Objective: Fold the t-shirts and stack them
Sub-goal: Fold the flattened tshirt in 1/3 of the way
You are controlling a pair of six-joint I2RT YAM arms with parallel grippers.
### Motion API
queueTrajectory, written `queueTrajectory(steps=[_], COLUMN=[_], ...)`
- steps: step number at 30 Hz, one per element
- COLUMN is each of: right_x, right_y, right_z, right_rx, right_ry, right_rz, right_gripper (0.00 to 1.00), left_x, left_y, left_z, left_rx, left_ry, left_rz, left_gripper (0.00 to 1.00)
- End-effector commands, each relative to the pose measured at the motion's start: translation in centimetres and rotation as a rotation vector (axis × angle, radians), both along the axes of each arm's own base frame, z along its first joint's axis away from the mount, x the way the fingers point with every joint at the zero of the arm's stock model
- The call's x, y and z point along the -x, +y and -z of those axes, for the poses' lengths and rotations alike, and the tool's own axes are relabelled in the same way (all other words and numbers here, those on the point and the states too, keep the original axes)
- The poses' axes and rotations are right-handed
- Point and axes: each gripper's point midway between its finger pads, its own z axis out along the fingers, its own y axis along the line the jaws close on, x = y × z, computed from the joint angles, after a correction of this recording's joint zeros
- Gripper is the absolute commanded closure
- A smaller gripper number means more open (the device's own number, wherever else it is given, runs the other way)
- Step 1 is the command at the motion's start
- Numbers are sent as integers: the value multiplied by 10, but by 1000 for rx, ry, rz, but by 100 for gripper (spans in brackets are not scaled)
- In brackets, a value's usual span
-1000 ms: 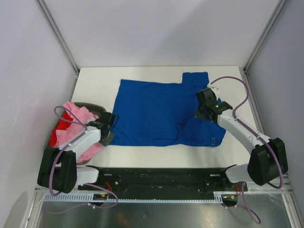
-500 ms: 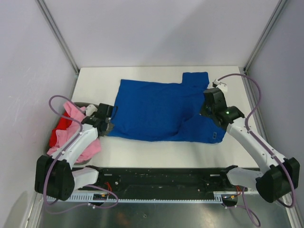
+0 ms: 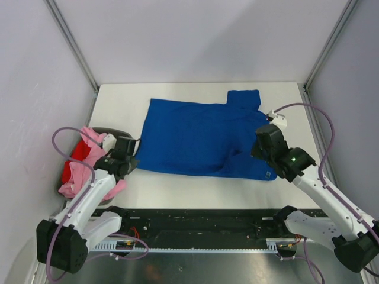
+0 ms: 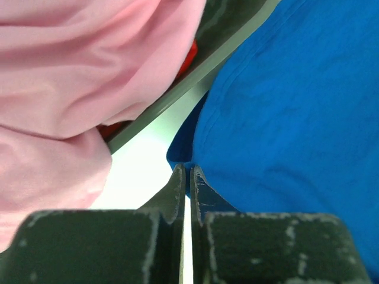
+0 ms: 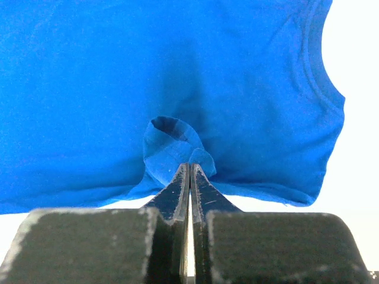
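A white table [image 3: 118, 100] is standing in a booth. Pale lilac-grey walls are closing it in at the back [image 3: 195, 41], left [image 3: 29, 89] and right [image 3: 355, 89]. Metal posts [image 3: 71, 44] are rising at the rear corners. A black rail [image 3: 201, 222] is running along the near edge, and even light is falling across the tabletop.
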Motion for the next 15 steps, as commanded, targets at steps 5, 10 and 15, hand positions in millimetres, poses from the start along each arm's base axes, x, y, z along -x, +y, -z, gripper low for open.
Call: queueTrajectory(steps=[5,10,15], right_x=[41,54,49], right_y=[-14,-20,-23], right_z=[9,-1,-18], right_rx=[-36,-73,-54], right_ry=[31,4,-48], right_rz=[55,51,43], right_gripper=[100,100,100], left_x=[27,31,9], left_y=[2,4,6], left_z=[22,29,5], left_rx=[3,-16,-57], left_ry=[32,56,21], left_rz=[40,44,47], left_gripper=[100,100,100])
